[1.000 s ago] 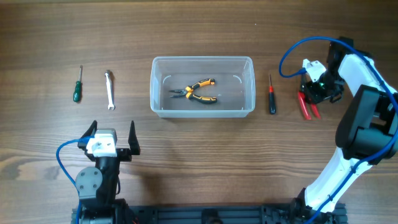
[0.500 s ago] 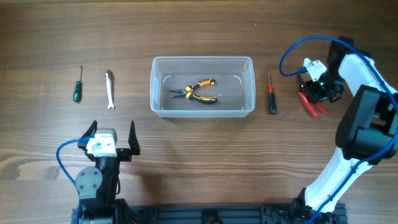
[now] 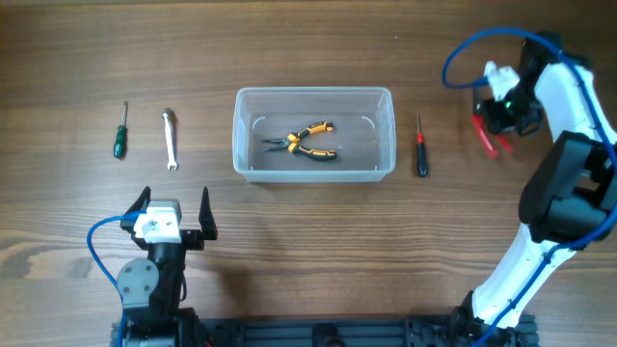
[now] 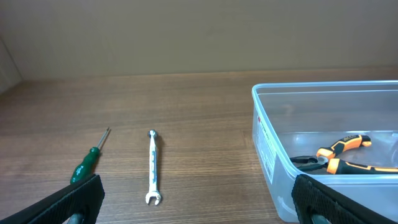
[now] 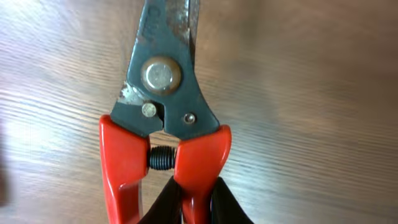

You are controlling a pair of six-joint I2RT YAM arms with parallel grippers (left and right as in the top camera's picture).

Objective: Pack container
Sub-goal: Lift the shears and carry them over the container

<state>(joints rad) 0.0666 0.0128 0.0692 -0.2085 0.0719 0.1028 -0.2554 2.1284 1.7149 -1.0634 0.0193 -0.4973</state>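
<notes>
Green screwdriver [image 3: 119, 134]: far left of the container [image 3: 314, 93], flat on the desk [image 3: 308, 251], unpacked.
Wrench [image 3: 170, 140]: between that screwdriver and the container, also on the desk.
Left fingers [image 3: 205, 207]: near the container's front left corner, spread wide, holding nothing.
Container: mid-desk, open top up, long axis running left to right.
Pliers [image 3: 310, 141]: inside the container on its floor, nose pointing left, orange-and-black handles to the right.
Red screwdriver [image 3: 420, 146]: just right of the container, lying parallel to its short wall.
Right fingers [image 5: 163, 205]: well right of the container, clenched on one red handle of the cutters [image 5: 165, 93].
Cutters: blades pointing away from the fingers, apparently lifted off the desk.
Progress: likely early, with one tool packed, one in hand and three waiting.
</notes>
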